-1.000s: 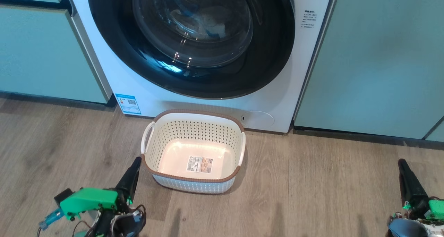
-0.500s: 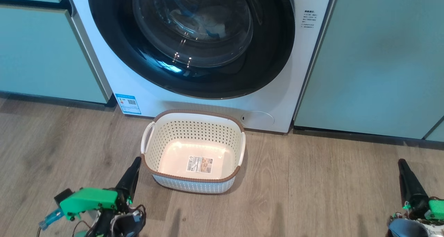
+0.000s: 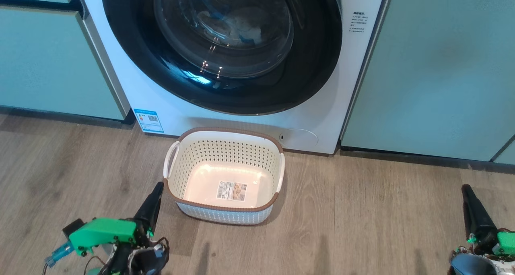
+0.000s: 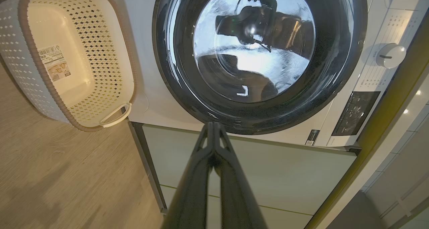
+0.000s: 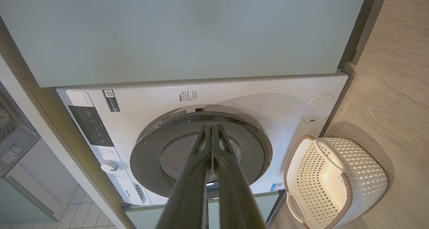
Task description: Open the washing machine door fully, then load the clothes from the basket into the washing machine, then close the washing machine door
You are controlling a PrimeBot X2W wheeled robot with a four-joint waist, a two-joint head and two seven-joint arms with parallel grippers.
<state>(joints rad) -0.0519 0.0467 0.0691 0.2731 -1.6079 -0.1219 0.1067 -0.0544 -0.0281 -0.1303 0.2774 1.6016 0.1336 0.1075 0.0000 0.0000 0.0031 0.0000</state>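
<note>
- Two jaws of the left gripper [image 3: 157, 189] are pressing together beside the basket's [image 3: 225, 129] front-left corner.
- The clothes [image 3: 242, 25] are lying behind the shut washing machine door [image 3: 316, 65], above the basket.
- The right gripper [image 3: 467, 189] is hovering far right, jaws together.

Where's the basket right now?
Head view, centre: the basket stands empty on the wood floor, right in front of the washing machine and below its door. The left gripper is near its front-left corner.
</note>
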